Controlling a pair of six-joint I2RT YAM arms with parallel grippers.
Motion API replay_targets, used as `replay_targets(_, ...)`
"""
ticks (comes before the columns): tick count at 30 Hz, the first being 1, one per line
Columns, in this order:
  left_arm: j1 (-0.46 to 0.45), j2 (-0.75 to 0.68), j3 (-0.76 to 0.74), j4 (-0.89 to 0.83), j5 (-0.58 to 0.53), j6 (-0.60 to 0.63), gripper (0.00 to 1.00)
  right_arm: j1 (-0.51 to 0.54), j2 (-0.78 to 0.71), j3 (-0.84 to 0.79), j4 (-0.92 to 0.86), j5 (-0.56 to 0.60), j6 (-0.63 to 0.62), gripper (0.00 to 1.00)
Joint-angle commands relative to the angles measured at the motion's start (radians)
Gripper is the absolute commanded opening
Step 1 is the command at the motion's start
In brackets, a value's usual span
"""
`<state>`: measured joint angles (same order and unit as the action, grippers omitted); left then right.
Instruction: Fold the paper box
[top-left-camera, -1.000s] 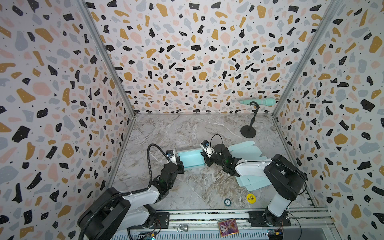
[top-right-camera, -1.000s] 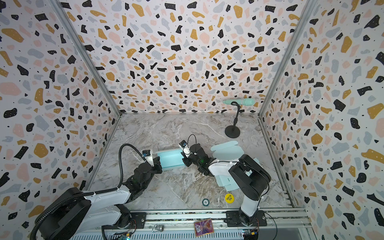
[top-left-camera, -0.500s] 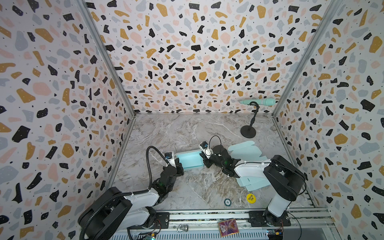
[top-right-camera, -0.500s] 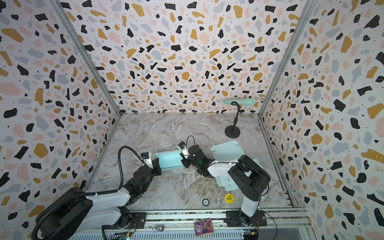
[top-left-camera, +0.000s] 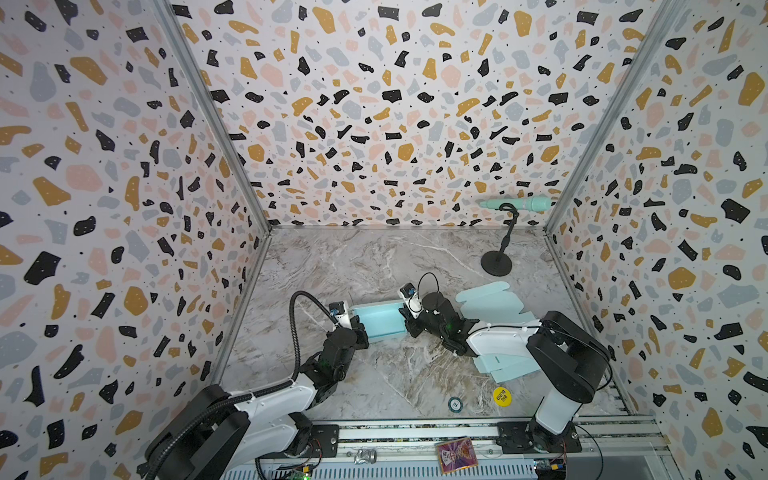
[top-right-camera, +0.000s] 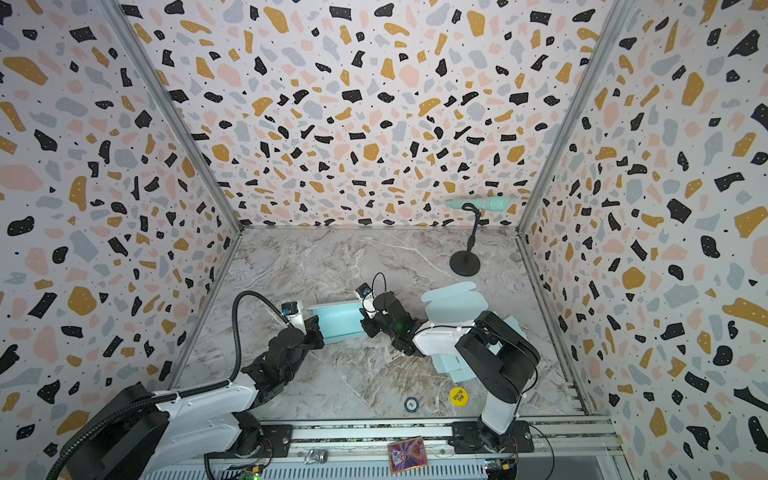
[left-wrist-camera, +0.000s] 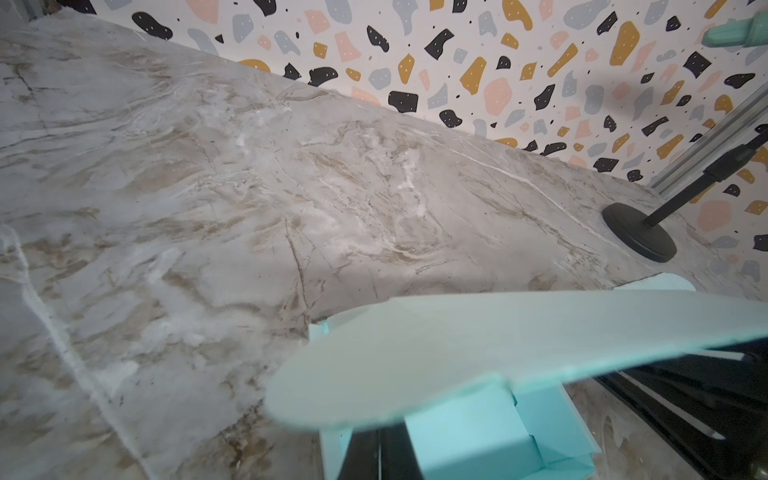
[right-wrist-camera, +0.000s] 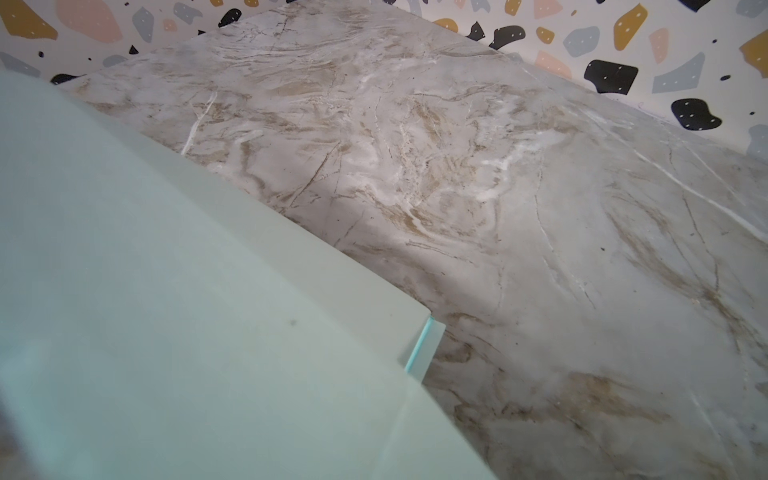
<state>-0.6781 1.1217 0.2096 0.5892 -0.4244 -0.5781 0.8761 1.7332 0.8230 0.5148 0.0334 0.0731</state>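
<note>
Tugging either end now could crease or tear the box (top-left-camera: 380, 322): fingers on your left gripper (top-left-camera: 361, 330) are pressed together; on your right gripper (top-left-camera: 409, 322) you cannot tell.

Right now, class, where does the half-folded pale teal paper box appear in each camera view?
Top view: paper box below centre.
Top view: box below, left of centre.
Left wrist: box close, blurred flap across it.
Right wrist: box close, filling nearly half.
Shared landmark: grey marble tabletop, in all.
</note>
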Motion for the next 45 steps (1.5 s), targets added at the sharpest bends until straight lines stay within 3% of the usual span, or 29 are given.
replay_targets(1,-0.035,-0.008,0.045,0.021,0.129,-0.032,0.0,0.045,0.024,0.012,-0.06,-0.069,-0.007,0.17)
replay_targets(12,-0.062,0.06,-0.089,0.189,0.055,0.015,0.0,0.045,0.014,-0.04,-0.012,-0.045,-0.023,0.17)
replay_targets(19,-0.076,0.108,-0.091,0.226,0.008,0.052,0.0,0.045,-0.007,-0.084,0.016,-0.033,-0.022,0.2)
replay_targets(22,-0.078,0.13,-0.08,0.225,-0.006,0.055,0.0,0.046,-0.044,-0.131,0.068,-0.027,-0.021,0.26)
replay_targets(27,-0.078,0.17,-0.075,0.223,-0.036,0.037,0.0,0.044,-0.129,-0.23,0.159,-0.021,-0.019,0.5)
replay_targets(31,-0.078,0.187,-0.073,0.231,-0.037,0.034,0.0,0.043,-0.192,-0.311,0.226,-0.03,-0.005,0.63)
replay_targets(35,-0.079,0.191,-0.063,0.22,-0.045,0.041,0.0,0.044,-0.265,-0.347,0.196,-0.05,0.036,0.66)
replay_targets(40,-0.093,0.191,-0.034,0.18,-0.065,0.069,0.0,0.022,-0.432,-0.335,0.038,-0.066,0.184,0.68)
replay_targets(45,-0.106,0.204,-0.012,0.158,-0.084,0.089,0.0,-0.01,-0.61,-0.254,-0.098,-0.091,0.265,0.72)
